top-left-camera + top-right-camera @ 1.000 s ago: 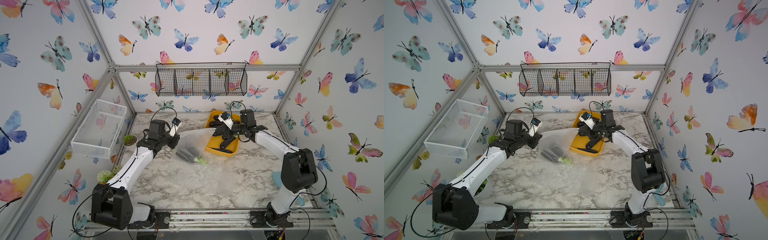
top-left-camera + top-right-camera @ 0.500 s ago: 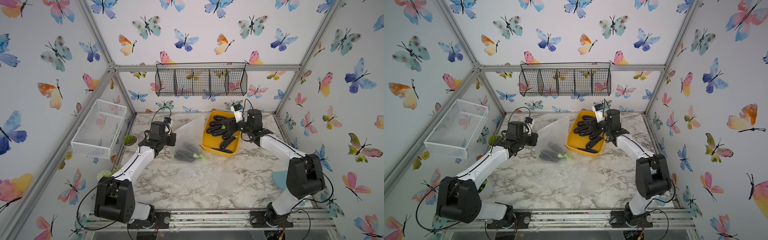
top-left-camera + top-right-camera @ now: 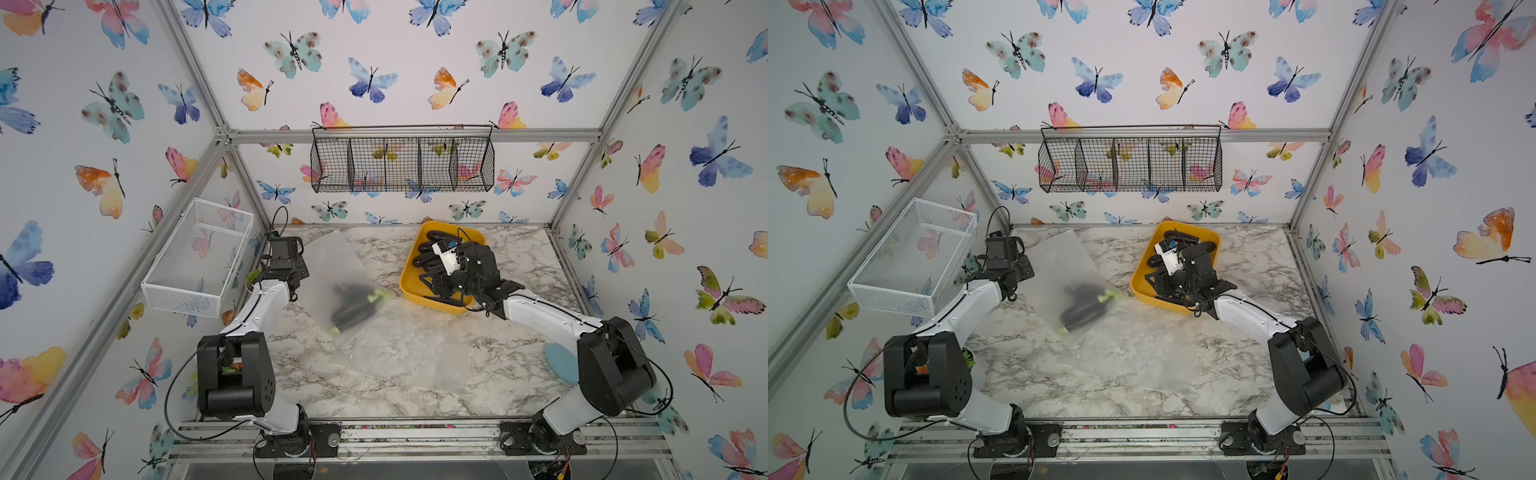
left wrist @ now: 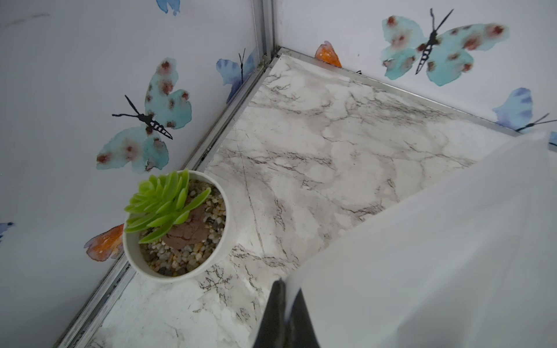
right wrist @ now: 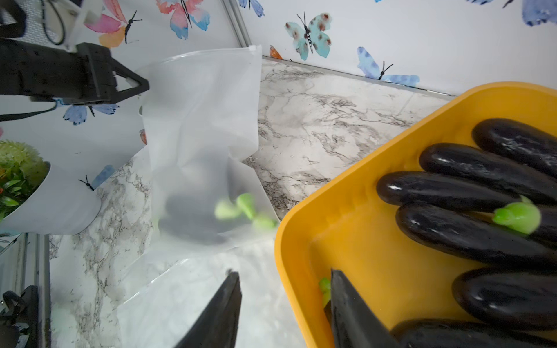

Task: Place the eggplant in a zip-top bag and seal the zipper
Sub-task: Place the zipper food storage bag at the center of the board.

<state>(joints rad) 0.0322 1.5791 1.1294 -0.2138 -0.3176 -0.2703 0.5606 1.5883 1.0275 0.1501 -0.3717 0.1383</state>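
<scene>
**Left end effector**: the jaws are pressed together on one upper corner of the zip-top bag, with the frosted film pinched between the two fingers. In the right wrist view that corner is lifted off the desk. The bag hangs from the grip down to the marble, near the rear left corner of the cell.

**Eggplant**: it is inside the bag, at the lower end, which rests on the desk. (The film blurs it; in both top views it reads as two dark bodies side by side, with green stems at opposite ends.) From where I stand, I cannot tell whether the zipper strip along the bag's top edge is pressed shut.

**Right end effector**: the jaws stand moderately apart and grip nothing. It hovers at the rim of the yellow tray, with one finger over the tray's inside and the other over the desk side. The tray stands just beside the bag's lower end and holds the spare eggplants, piled together.

**Other items:**
- A second frosted plastic sheet lies flat on the desk, nearer the arm bases.
- A small succulent pot stands against the left wall, close to the left wrist.
</scene>
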